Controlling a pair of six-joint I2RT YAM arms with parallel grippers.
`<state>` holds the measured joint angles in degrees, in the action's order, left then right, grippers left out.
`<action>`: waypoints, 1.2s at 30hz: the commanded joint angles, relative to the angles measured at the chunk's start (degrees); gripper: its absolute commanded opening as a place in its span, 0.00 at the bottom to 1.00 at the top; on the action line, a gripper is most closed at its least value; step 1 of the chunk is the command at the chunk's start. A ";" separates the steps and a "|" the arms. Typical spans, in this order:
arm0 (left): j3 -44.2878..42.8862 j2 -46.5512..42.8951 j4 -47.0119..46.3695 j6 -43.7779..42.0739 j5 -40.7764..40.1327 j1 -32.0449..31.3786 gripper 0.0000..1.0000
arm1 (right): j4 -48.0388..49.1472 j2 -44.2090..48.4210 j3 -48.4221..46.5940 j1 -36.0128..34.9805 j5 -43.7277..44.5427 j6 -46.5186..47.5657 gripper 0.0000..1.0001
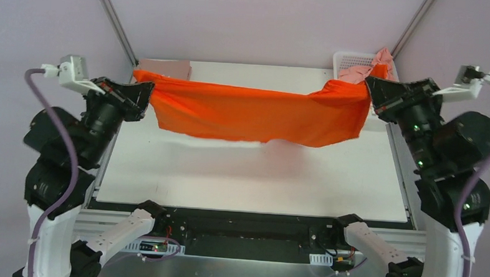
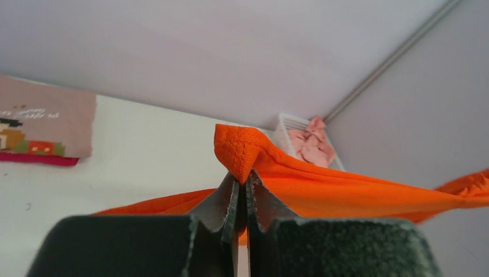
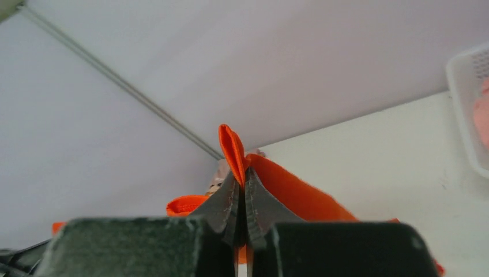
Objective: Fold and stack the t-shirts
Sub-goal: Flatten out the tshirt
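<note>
The bright orange t-shirt [image 1: 256, 114] hangs stretched in the air between both grippers, above the white table [image 1: 253, 176]. My left gripper [image 1: 146, 90] is shut on its left end, seen as a pinched orange corner [image 2: 239, 151] in the left wrist view. My right gripper [image 1: 370, 91] is shut on its right end, a pinched orange fold [image 3: 233, 151] in the right wrist view. The folded dusty-pink shirt with the pixel face [image 2: 40, 124] lies at the table's far left corner [image 1: 166, 67], on a magenta one [image 2: 34, 158]. Light pink shirts [image 1: 370, 68] lie in the basket.
A white lattice basket [image 1: 349, 59] stands at the table's far right corner, also in the left wrist view [image 2: 288, 124] and right wrist view [image 3: 464, 109]. Grey walls and two slanted metal poles close off the back.
</note>
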<state>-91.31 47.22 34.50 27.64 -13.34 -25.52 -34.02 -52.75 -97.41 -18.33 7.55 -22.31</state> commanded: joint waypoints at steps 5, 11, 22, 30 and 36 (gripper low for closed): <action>-7.13 -3.98 -1.54 -1.29 18.00 0.03 0.00 | -5.20 3.65 -13.12 0.13 -15.87 -5.58 0.00; -7.92 -4.45 -1.54 -0.87 18.08 0.03 0.00 | -6.31 1.22 -18.59 0.29 -10.78 -3.07 0.00; 3.53 10.03 -1.54 0.07 -9.29 0.03 0.00 | 1.95 -10.81 -3.07 0.22 12.55 2.00 0.00; -0.35 48.75 -2.16 3.24 -16.96 5.99 0.04 | 20.27 -33.43 11.11 3.67 15.38 3.29 0.00; -13.64 70.09 0.42 2.75 -11.24 10.62 0.77 | 13.12 -58.88 -5.93 5.41 11.92 2.15 0.20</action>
<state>-97.14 114.26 31.20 29.28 -25.41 -17.34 -20.21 -102.00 -89.69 -13.72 19.55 -20.05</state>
